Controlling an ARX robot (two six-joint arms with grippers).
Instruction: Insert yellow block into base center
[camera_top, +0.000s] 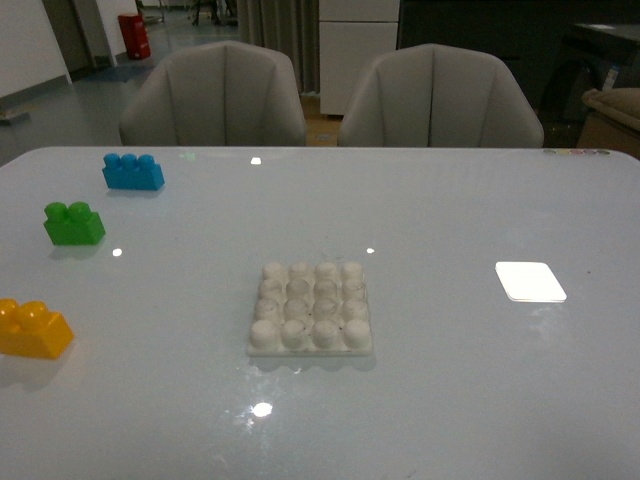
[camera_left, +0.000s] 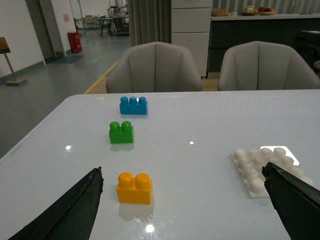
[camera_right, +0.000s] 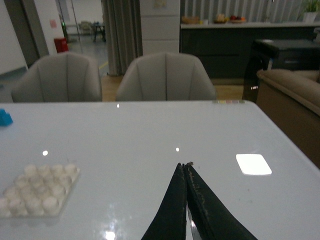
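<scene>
The yellow block (camera_top: 32, 328) lies on the white table at the front left edge of the front view; neither arm shows in that view. In the left wrist view the yellow block (camera_left: 134, 187) sits between the wide-apart black fingers (camera_left: 75, 210) of my open left gripper (camera_left: 182, 172), nearer one of them and touching neither. The white studded base (camera_top: 311, 308) lies flat mid-table, and the base (camera_left: 262, 167) is partly hidden by the other finger. My right gripper (camera_right: 184, 165) is shut, empty, over bare table, with the base (camera_right: 37, 189) off to its side.
A green brick (camera_top: 73, 222) and a blue brick (camera_top: 132, 171) stand at the table's far left. A smooth white square patch (camera_top: 530, 281) lies right of the base. Two grey chairs (camera_top: 214, 95) stand behind the far edge.
</scene>
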